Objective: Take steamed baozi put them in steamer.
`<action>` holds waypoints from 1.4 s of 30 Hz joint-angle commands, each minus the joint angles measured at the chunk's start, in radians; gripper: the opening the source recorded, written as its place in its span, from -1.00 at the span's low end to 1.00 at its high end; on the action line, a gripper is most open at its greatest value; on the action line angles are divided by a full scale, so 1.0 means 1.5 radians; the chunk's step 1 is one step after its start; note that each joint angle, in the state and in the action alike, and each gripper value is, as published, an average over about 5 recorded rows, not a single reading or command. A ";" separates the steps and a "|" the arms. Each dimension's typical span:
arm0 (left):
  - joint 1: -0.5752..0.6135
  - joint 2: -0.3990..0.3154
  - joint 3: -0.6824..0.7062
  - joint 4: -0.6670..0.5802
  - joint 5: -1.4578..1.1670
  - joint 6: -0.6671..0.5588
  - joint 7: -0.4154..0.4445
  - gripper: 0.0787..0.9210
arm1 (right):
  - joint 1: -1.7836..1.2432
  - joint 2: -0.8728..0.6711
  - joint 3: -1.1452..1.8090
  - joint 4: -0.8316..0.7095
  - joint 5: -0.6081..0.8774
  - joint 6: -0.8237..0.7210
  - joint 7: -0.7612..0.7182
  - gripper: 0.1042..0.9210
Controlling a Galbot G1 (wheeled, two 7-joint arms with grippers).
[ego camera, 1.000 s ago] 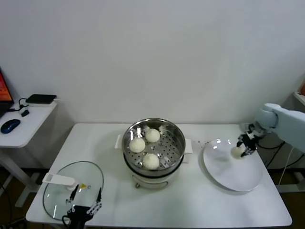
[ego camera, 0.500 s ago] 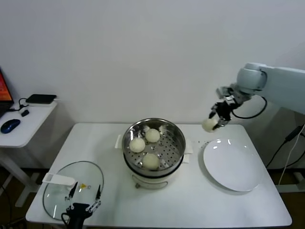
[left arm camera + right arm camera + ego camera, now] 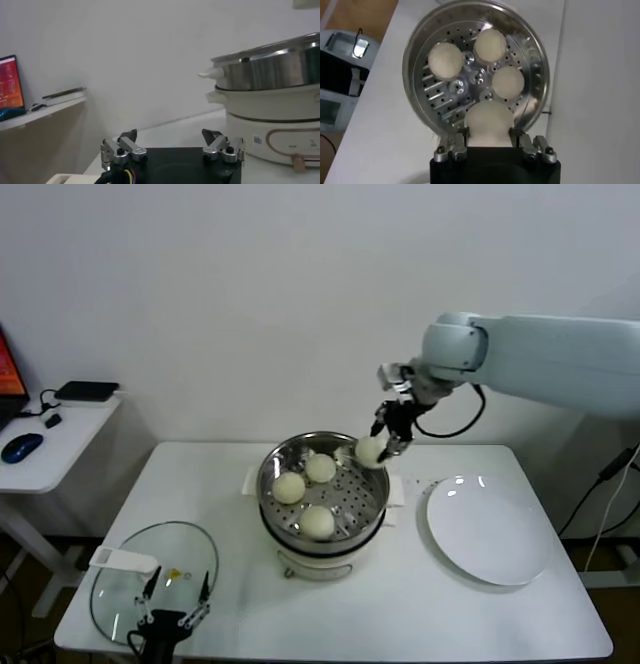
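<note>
No legible writing on steamer (image 3: 322, 484)

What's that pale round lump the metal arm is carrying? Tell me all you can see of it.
It is a steamed baozi, a smooth, round, off-white dough bun. The right pincer clasps it from both sides, holding it in the air above the steamer's right rim. In the right wrist view it hangs over the perforated steel floor, where three similar buns already sit. Only the pincer's fingers touch it.
</note>
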 commanded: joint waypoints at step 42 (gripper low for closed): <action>-0.010 0.007 -0.003 0.004 0.001 -0.001 0.000 0.77 | -0.145 -0.177 0.223 0.103 0.070 -0.005 0.361 0.76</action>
